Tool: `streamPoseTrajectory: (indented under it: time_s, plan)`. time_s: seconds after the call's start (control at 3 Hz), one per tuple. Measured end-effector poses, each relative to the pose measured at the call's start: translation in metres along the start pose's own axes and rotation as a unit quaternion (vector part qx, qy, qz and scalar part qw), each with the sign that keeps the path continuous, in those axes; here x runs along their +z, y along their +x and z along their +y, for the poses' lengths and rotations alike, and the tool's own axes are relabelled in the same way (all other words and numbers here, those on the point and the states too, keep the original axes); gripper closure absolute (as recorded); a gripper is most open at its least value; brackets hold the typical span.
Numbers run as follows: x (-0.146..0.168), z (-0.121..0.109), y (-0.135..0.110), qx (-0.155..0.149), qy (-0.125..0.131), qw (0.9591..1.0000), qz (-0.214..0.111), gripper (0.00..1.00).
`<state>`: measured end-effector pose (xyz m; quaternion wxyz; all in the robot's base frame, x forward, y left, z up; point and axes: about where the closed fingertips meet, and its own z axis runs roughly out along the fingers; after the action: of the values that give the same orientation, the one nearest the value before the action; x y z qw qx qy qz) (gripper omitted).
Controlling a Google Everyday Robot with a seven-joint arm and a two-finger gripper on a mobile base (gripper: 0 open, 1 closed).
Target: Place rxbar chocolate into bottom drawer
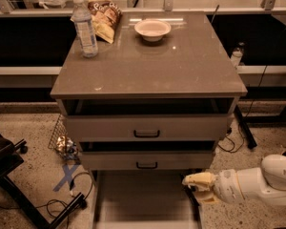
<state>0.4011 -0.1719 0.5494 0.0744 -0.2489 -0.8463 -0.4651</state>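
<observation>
The bottom drawer (143, 197) is pulled out low in front of the cabinet, and its grey floor is bare. My gripper (193, 189) comes in from the right on a white arm and hovers at the drawer's right rim, just below the middle drawer. It is shut on the rxbar chocolate (192, 190), of which only a dark sliver shows between the pale yellow fingers (200, 179).
On the cabinet top (181, 70) stand a water bottle (85, 26), a chip bag (105, 15) and a white bowl (152, 29). The top drawer (147, 128) and middle drawer (147, 160) stick out a little. A black chair base (19, 185), cables and a wire basket (62, 142) lie at the left.
</observation>
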Motion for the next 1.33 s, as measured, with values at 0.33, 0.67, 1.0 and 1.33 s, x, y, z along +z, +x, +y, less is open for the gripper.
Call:
streamPoseTrajectory:
  time_s: [0.33, 0.67, 1.0, 1.33]
  plan:
    - [0.0, 0.0, 0.0, 0.0, 0.0, 1.0, 0.0, 1.0]
    - [0.044, -0.015, -0.004, 0.032, -0.017, 0.9983, 0.045, 1.0]
    - [0.106, -0.047, -0.019, 0.065, -0.031, 0.9944, 0.078, 1.0]
    - [0.165, -0.073, -0.049, 0.075, -0.056, 0.9907, 0.098, 1.0]
